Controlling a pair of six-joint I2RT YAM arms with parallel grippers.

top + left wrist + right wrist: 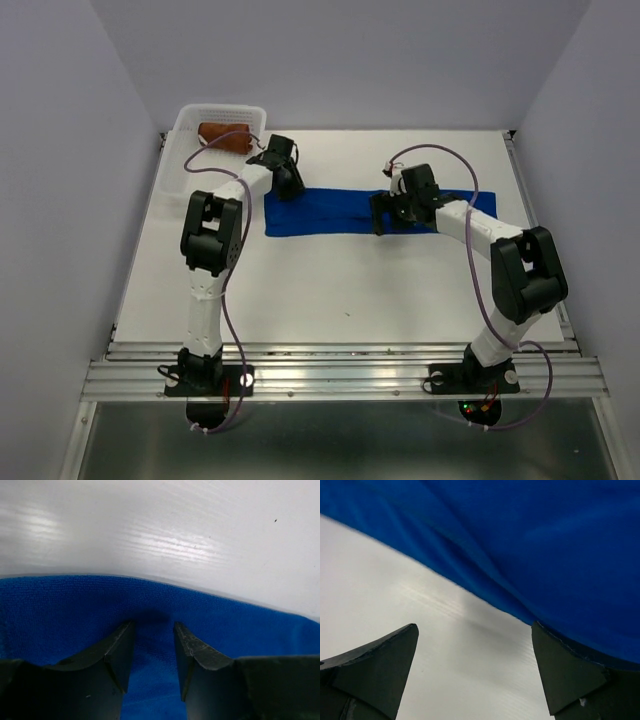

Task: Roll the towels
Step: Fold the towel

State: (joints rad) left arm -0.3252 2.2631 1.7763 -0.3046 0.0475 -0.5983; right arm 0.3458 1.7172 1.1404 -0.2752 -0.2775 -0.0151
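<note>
The bright blue towel [330,212] lies flat as a long strip across the middle of the table. My left gripper [290,187] is at its far left end. In the left wrist view the left gripper [152,625] is slightly open, its tips down on the blue cloth [60,615] just inside the far edge. My right gripper [385,222] is wide open at the towel's near edge, right of the middle. In the right wrist view the right gripper [475,627] has one finger over bare table and the other at the towel's hem [545,540]. The rust-brown towel [225,136] lies rolled in the basket.
The white perforated basket [185,125] stands at the far left corner of the white table [330,290], close behind my left wrist. Grey walls enclose the table on three sides. A metal rail [340,372] runs along the near edge.
</note>
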